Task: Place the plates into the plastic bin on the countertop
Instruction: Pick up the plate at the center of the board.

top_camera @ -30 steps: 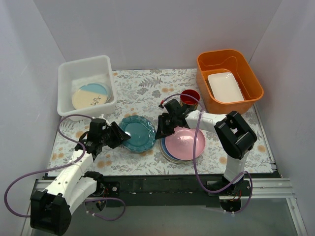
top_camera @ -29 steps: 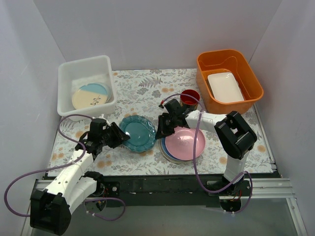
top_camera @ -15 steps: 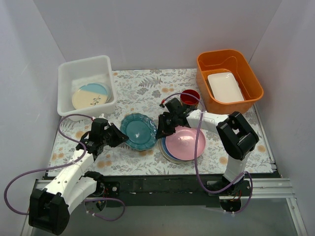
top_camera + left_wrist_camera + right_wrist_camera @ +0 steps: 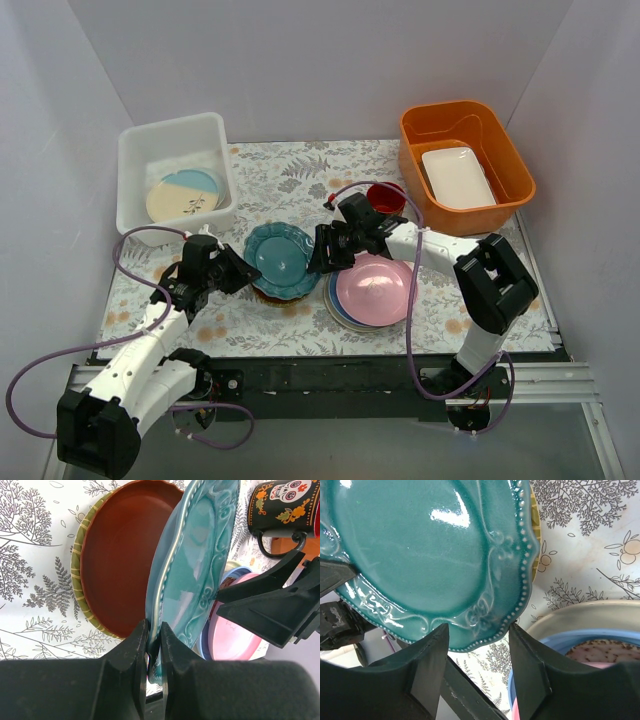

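Nearest, left gripper: jaws together, clamped on the rim of the teal plate.
Teal plate: scalloped, beaded rim; held tilted up off the countertop, between the two grippers.
Beneath it, brown-red plate: straw-yellow rim, lying flat on the cloth.
Right gripper: jaws apart, at the teal plate's opposite edge; whether they touch it cannot be told.
Stack of plates: just right of the teal plate, pink plate on top.
Mug: black with a red inside, upright behind the stack.
Plastic bin: far left corner, holding one cream and light-blue plate.
Orange tub: far right, white rectangular dish inside.
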Robot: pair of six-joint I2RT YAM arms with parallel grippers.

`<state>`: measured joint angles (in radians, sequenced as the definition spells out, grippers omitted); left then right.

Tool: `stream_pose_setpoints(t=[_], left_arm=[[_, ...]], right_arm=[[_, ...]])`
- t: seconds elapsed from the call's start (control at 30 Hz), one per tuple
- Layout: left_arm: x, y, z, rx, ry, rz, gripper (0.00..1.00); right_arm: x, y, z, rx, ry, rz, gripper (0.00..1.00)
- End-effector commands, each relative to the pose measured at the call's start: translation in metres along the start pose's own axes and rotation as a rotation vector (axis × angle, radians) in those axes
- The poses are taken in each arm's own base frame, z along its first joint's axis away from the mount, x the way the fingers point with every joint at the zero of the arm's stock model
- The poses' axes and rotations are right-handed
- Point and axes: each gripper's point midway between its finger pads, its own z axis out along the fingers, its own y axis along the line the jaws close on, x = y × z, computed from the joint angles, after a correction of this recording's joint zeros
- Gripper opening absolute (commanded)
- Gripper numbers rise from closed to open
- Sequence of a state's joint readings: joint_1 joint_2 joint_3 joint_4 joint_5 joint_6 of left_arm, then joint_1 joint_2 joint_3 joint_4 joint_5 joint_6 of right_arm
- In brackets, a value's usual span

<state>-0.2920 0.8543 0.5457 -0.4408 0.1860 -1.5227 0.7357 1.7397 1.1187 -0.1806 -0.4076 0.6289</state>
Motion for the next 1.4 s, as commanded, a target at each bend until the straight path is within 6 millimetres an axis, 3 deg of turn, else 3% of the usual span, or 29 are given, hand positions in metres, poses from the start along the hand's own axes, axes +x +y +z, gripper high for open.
stream_pose_setpoints(t=[0.0,0.47,0.73,1.13,1.37], left_arm=[[-0.016,-0.052,-0.014,0.176,-0.031,0.030,0.00],[-0.016,-0.053,-0.026,0.163,-0.039,0.014,0.00],[-0.019,-0.052,-0.032,0.148,-0.050,0.026,0.00],[-0.035,-0.071,-0.031,0.161,-0.062,0.046,0.00],[-0.047,-0.079,-0.031,0.134,-0.074,0.048,0.00]], right_arm=[[-0.027,0.071,-0.025,-0.215,-0.093,-0.105,0.59],[-0.036,0.083,-0.035,-0.247,-0.135,-0.122,0.73],[-0.036,0.086,-0.039,-0.256,-0.142,-0.129,0.74],[-0.025,0.076,-0.052,-0.225,-0.153,-0.143,0.80],[-0.040,0.093,-0.059,-0.276,-0.192,-0.157,0.83]])
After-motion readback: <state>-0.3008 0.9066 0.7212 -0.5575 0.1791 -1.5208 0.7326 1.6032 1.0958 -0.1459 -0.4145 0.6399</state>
